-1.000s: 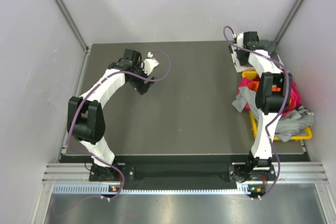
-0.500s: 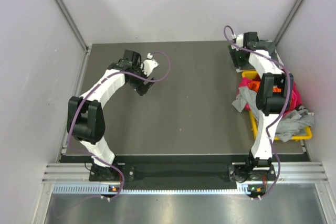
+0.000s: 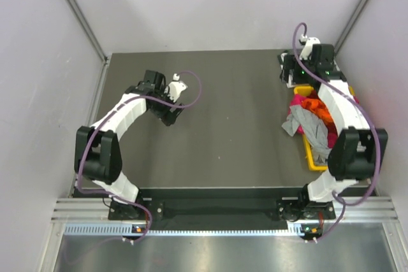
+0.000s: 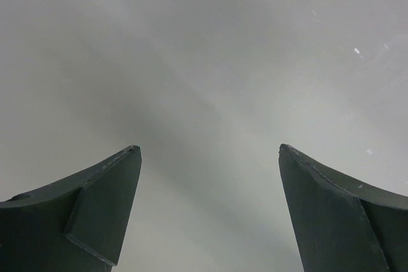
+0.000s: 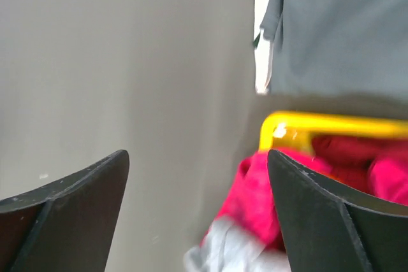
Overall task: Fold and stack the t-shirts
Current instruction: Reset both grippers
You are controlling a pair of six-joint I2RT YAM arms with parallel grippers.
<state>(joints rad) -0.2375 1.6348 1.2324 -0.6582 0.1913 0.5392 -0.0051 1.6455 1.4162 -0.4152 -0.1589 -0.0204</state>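
The right gripper [image 5: 197,153] and the left gripper [image 4: 209,150] are hanging wide open, holding nothing. The t-shirts [image 3: 299,119] are looking soft, light and floppy, so pinching a loose edge seems best.

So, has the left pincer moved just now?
Yes. The left pincer has slid toward the near side, away from the table's far edge, and slightly left.

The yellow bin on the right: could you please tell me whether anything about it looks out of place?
Yes. The t-shirts in the yellow bin are a crumpled heap, and a light grey shirt spills over its left rim onto the table.
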